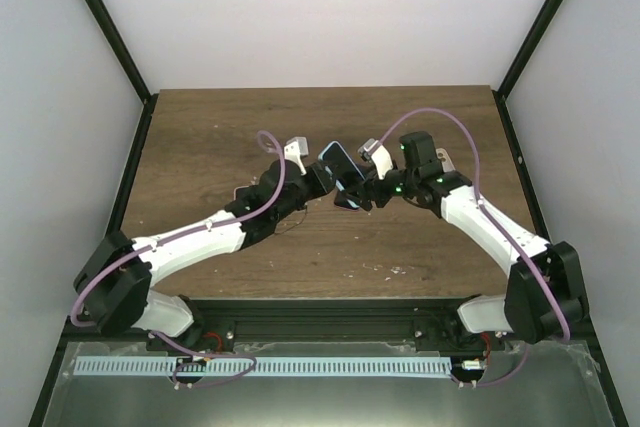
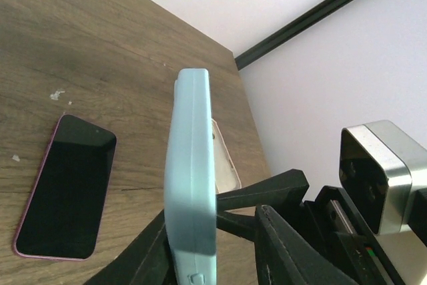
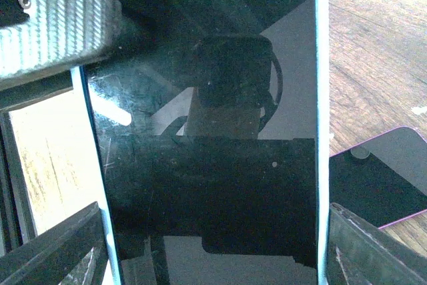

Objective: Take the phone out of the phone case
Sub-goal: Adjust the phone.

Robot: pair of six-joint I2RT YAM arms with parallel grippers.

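Observation:
The phone sits in a light blue phone case [image 1: 338,161], lifted above the table between both arms. In the right wrist view its dark screen [image 3: 213,165] fills the frame, and my right gripper [image 3: 217,248] is shut on the case across its width, one finger on each blue long edge. The left wrist view shows the case [image 2: 192,171] edge-on and upright. My left gripper [image 2: 207,255] stands open around its lower end. The left finger [image 2: 133,265] lies against the case. The right finger [image 2: 287,251] stands a little apart from it.
A second dark phone with a pink rim [image 2: 67,191] lies flat on the wooden table [image 1: 200,137], also seen beside the held one [image 3: 383,178]. A pale empty case [image 2: 227,158] lies behind the held case. The right arm's wrist camera [image 2: 380,171] is close by.

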